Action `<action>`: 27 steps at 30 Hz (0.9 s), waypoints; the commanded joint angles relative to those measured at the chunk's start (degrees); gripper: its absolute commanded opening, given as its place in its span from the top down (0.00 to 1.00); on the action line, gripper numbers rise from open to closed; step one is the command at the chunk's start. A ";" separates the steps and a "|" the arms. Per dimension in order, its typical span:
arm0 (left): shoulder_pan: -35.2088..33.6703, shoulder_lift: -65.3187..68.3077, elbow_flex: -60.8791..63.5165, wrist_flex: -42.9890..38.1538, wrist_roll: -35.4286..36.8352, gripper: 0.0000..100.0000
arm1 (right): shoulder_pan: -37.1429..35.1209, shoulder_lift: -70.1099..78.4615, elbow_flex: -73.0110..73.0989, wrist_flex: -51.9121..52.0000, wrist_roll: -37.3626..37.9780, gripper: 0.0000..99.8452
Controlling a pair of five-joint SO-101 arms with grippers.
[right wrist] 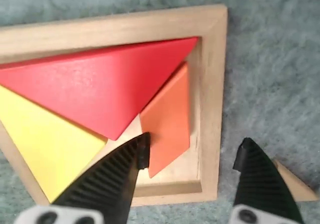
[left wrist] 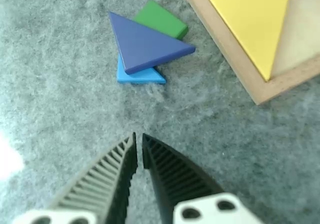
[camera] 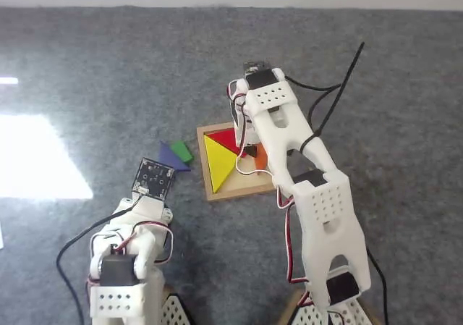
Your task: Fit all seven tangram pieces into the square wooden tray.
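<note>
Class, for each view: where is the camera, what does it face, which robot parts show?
High view: above the table, down onto left arm, right arm, wooden tray.
Left wrist view: on left arm, facing dark blue triangle; shut left gripper shows.
Right wrist view: on right arm, over that tray; open right gripper shows.
All share the yellow triangle.

Bare carpet [left wrist: 215, 134] between left gripper [left wrist: 139, 136] and stacked pieces [left wrist: 145, 49]; right arm [camera: 282, 122] over part of the tray [camera: 239, 190]
</note>
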 commanded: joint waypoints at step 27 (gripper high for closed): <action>-0.18 -1.14 -0.75 0.35 0.26 0.98 | 10.07 -37.76 30.24 1.80 24.53 0.80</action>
